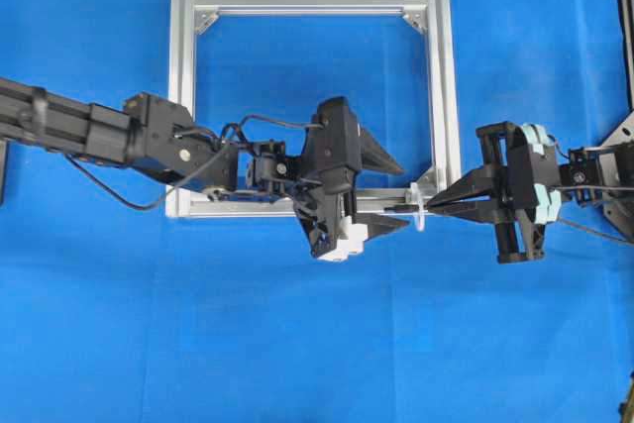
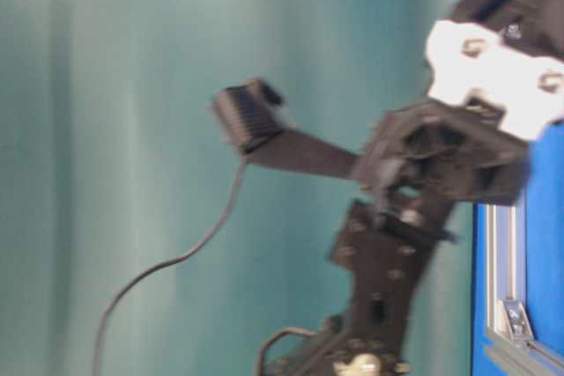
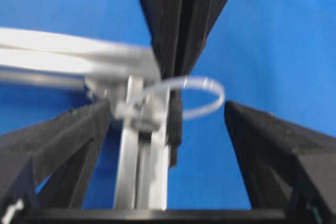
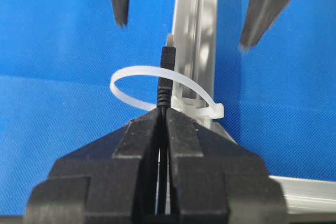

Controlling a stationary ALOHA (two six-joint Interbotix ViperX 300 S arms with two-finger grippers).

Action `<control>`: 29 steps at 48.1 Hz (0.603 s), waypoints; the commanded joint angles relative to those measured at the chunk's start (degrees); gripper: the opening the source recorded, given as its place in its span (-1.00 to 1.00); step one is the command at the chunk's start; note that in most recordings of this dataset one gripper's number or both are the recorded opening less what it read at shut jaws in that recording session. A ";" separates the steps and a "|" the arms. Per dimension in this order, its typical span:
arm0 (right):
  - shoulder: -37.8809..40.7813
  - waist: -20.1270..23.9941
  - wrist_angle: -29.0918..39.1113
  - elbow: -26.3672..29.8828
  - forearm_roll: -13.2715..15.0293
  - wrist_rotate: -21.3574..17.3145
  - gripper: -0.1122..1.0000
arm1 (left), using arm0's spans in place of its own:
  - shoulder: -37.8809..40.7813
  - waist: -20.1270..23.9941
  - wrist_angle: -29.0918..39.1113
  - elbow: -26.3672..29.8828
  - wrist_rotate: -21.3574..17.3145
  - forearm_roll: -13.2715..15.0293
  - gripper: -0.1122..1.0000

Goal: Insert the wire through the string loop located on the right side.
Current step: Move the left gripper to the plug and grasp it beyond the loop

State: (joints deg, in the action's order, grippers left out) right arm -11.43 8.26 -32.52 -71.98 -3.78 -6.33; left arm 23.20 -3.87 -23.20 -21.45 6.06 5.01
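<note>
Overhead exterior view: a silver frame point(image 1: 315, 101) lies on a blue cloth point(image 1: 317, 344); everything here is placed from that frame.
Left gripper point(image 1: 396, 192): over the frame's lower bar, fingers spread wide, the wire's tip between them.
Right gripper point(image 1: 436, 205): just outside the frame's lower right corner, tips pinched together and pointing at it.
String loop point(image 1: 420, 207): on that lower right corner, touching the right gripper's tips.
Table-level exterior view: blurred; a black arm with a white part fills the middle, and one frame corner shows at the lower right edge.
Left wrist view: the two left fingers point(image 3: 58, 145) stand apart on either side of the frame bar; the loop curls off the bar between them.
Right wrist view: the right fingers point(image 4: 139, 140) clamp the wire point(image 4: 165, 85).
Wire tip: passes up through the loop, beside the frame bar.
</note>
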 commanded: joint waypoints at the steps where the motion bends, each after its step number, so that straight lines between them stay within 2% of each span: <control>1: -0.35 0.09 -0.62 0.97 0.18 0.18 -0.86 | 0.26 -0.09 -0.79 1.41 -0.09 -0.18 0.72; 9: -0.35 0.00 -0.53 0.97 0.18 0.18 -0.86 | 2.99 -0.09 -1.23 2.37 -0.09 -0.18 0.72; 29: -0.35 0.09 -0.35 1.05 0.18 0.18 -0.86 | 3.08 -0.09 -1.67 2.20 0.00 -0.18 0.72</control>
State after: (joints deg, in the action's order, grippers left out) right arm -11.43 8.17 -32.52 -71.98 -3.69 -6.24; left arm 27.51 -3.87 -24.43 -20.21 6.06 5.01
